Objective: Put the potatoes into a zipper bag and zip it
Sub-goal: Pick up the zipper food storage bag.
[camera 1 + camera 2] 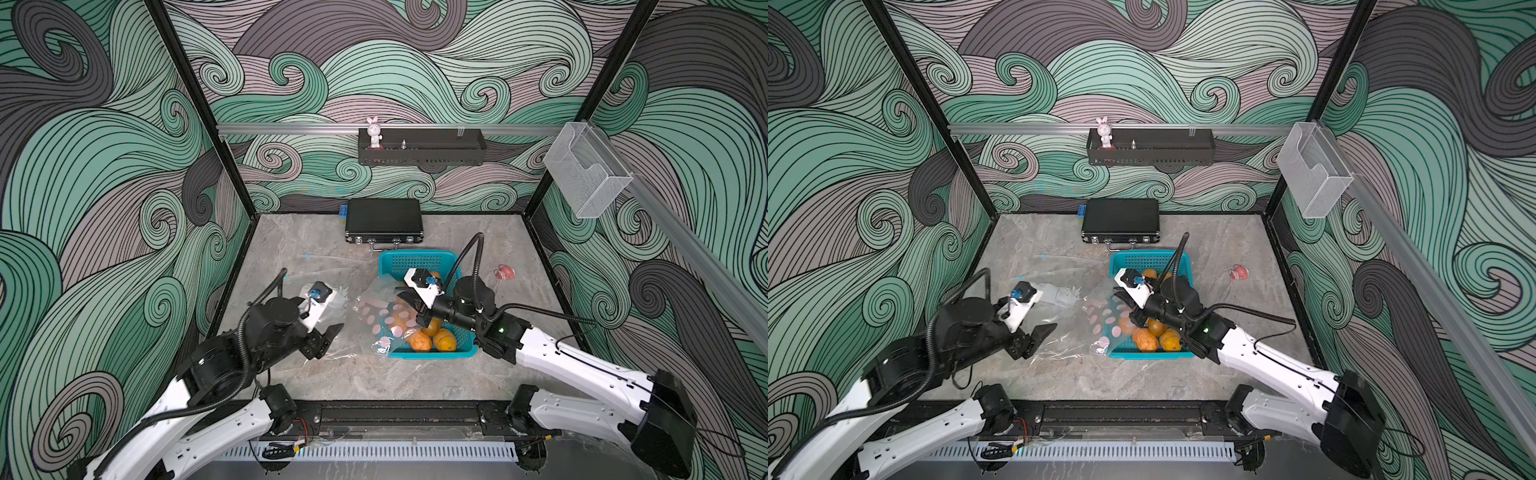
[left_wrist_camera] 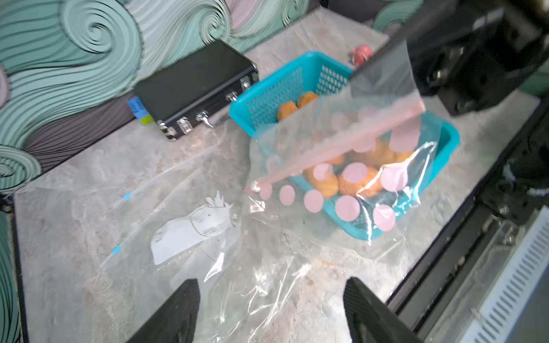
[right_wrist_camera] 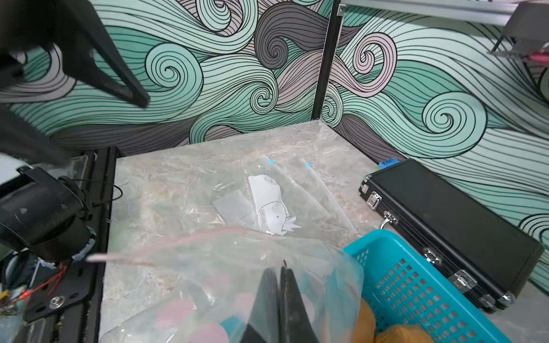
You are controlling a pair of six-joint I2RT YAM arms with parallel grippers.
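The right gripper (image 3: 280, 268) is clamped on the pink-dotted zipper bag (image 2: 341, 166), apparently near its pink zip strip (image 2: 341, 145); the left gripper (image 2: 270, 282) gapes empty over clear bags (image 2: 193, 234). Potatoes (image 1: 432, 338) lie in the teal basket (image 2: 267, 89). A one-sided pinch could let the limp mouth collapse, or slip.

Your worktop (image 1: 415, 378) is grey with a marble pattern. At its back edge, 1 black case (image 1: 384, 220) lies flat, with a small blue block (image 1: 343, 210) just beside its left end. In front of the case stands a teal basket (image 1: 415, 262). Left of the basket, clear zipper bags (image 2: 190, 234) lie flat, and you can see 2 blue sliders. A small red thing (image 1: 506, 272) lies to the right.
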